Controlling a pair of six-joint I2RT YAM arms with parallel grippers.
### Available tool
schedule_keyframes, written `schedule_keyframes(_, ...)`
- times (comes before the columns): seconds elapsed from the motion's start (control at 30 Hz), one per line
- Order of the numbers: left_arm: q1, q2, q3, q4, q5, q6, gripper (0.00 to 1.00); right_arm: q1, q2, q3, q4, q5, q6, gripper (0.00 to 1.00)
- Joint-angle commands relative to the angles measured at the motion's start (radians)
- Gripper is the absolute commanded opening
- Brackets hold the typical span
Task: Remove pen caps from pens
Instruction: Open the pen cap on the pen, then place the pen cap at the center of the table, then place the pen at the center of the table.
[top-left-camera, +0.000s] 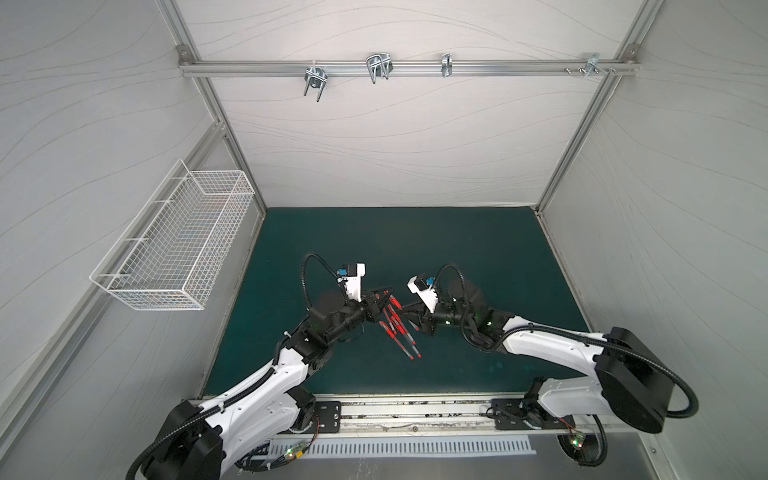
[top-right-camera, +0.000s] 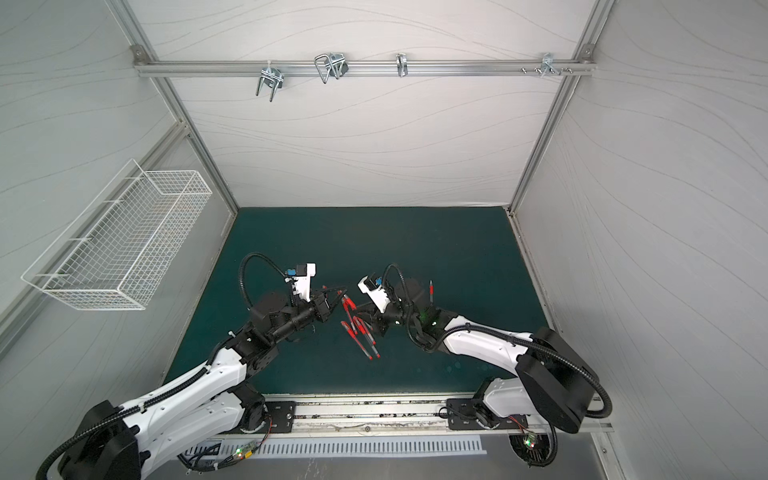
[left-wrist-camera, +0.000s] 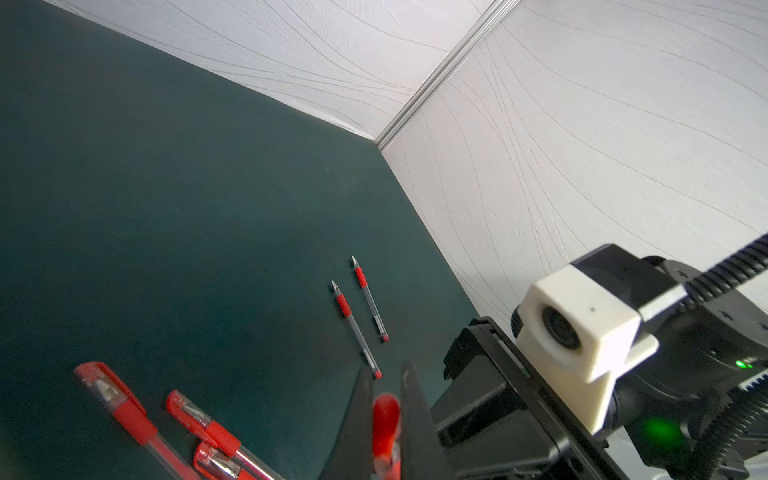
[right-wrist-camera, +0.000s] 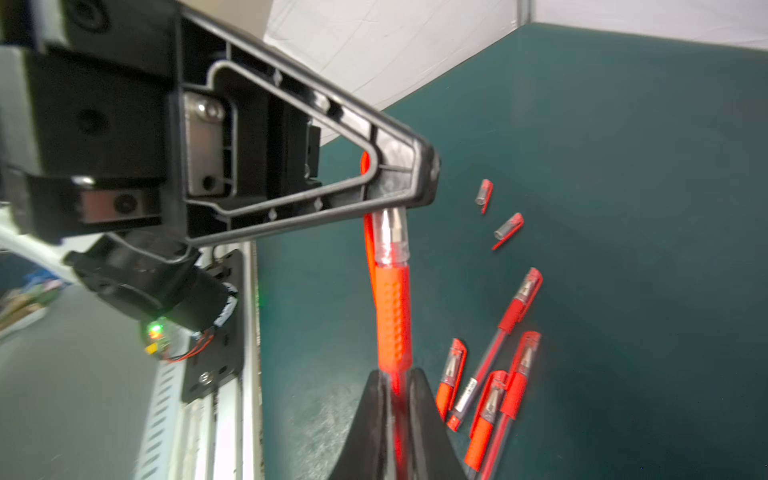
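Both grippers hold one pen (right-wrist-camera: 393, 316) in the air over the green mat. My right gripper (right-wrist-camera: 395, 376) (top-left-camera: 409, 312) is shut on its barrel, just below the red grip. My left gripper (left-wrist-camera: 387, 372) (top-left-camera: 384, 296) is shut on its pen cap (left-wrist-camera: 386, 415) (right-wrist-camera: 388, 239), which still covers the tip. Below them, several capped pens (top-left-camera: 399, 332) (top-right-camera: 360, 332) lie in a pile. Two uncapped pens (left-wrist-camera: 355, 328) (left-wrist-camera: 370, 300) lie on the mat behind the right arm. Two loose pen caps (right-wrist-camera: 484, 193) (right-wrist-camera: 508, 231) lie beyond the pile.
A white wire basket (top-left-camera: 178, 245) hangs on the left wall. Metal hooks (top-left-camera: 378, 68) sit on a rail high on the back wall. White walls close in the green mat (top-left-camera: 457, 249) on three sides. The arm bases stand on a metal rail (top-left-camera: 415, 409) at the front.
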Motion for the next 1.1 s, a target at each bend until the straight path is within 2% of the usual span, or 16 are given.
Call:
schedule_keyframes(0.0,0.052,-0.041,0.012,0.091,-0.224,0.036,0.00,-0.015,0.011,-0.039,-0.167,-0.095,0.033,0.00)
schedule_keyframes(0.07,0.056,-0.050,0.015,0.071,-0.239,0.029,0.00,0.042,-0.023,-0.031,-0.226,0.047,-0.020,0.00)
schedule_keyframes(0.23,0.058,-0.053,0.020,0.031,-0.282,0.013,0.00,0.311,-0.028,0.004,-0.310,0.622,-0.152,0.00)
schedule_keyframes(0.33,0.061,-0.062,0.019,0.012,-0.311,0.006,0.00,0.399,0.025,0.040,-0.325,0.835,-0.181,0.00)
schedule_keyframes(0.4,0.063,-0.073,0.014,0.009,-0.329,0.001,0.00,0.434,0.069,0.070,-0.338,0.914,-0.188,0.00)
schedule_keyframes(0.57,0.066,-0.084,0.012,-0.027,-0.342,0.000,0.00,0.449,0.057,0.072,-0.312,0.862,-0.174,0.00)
schedule_keyframes(0.77,0.066,-0.076,0.014,-0.037,-0.357,0.019,0.00,0.396,-0.014,0.033,-0.305,0.750,-0.151,0.00)
schedule_keyframes(0.9,0.066,-0.075,0.017,-0.066,-0.395,0.033,0.00,0.303,-0.081,-0.012,-0.274,0.617,-0.095,0.00)
schedule_keyframes(1.07,0.066,-0.013,0.066,-0.161,-0.469,0.048,0.00,0.131,-0.138,-0.060,-0.253,0.473,0.007,0.00)
